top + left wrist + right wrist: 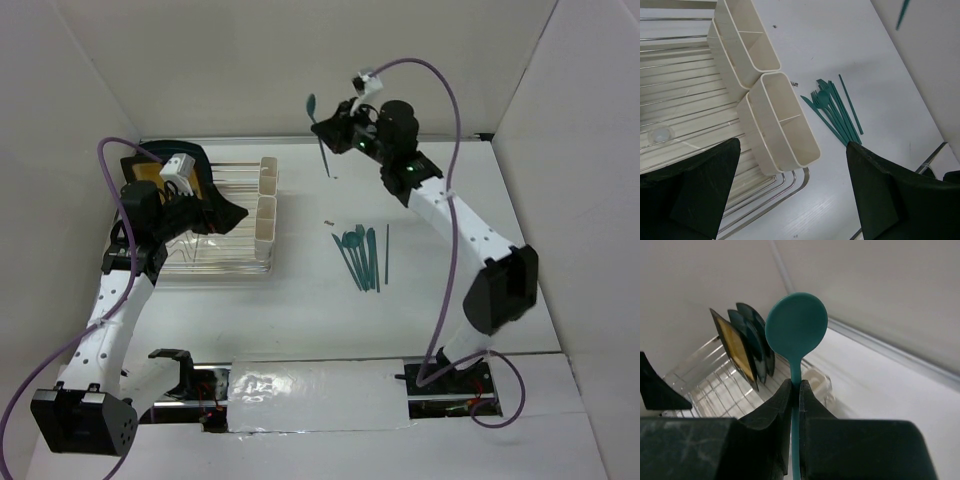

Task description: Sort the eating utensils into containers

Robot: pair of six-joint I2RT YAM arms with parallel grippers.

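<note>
My R gripper (pixel 333 130) is up high at the far side, jaws pinched tight on the handle of one teal spoon (pixel 311 104), bowl pointing up. R wrist cam confirms the thin handle is clamped betw. the fingers (pixel 772 407). It's well apart from the containers (pixel 266 222), two cream cups at the right edge of the wire rack (pixel 215 265). L wrist cam looks down into them: both compartments of the near one are bare, and so is what I can see of the far one. By my read nothing's sorted yet. The rest of the utensils (pixel 360 258) lie in a tight bundle on the table (pixel 300 310) right of the cups, w/ one slim piece (pixel 387 250) just beside the bundle. Can't get an exact count, approx half a dozen. L gripper (pixel 225 215) hangs over the rack next to the cups, jaws wide, holding nothing. Dark plates (pixel 737 347) stand at the rack's far end. So: one piece in the air, zero delivered, whole bundle left to do. I'd judge this as very early in the job.
</note>
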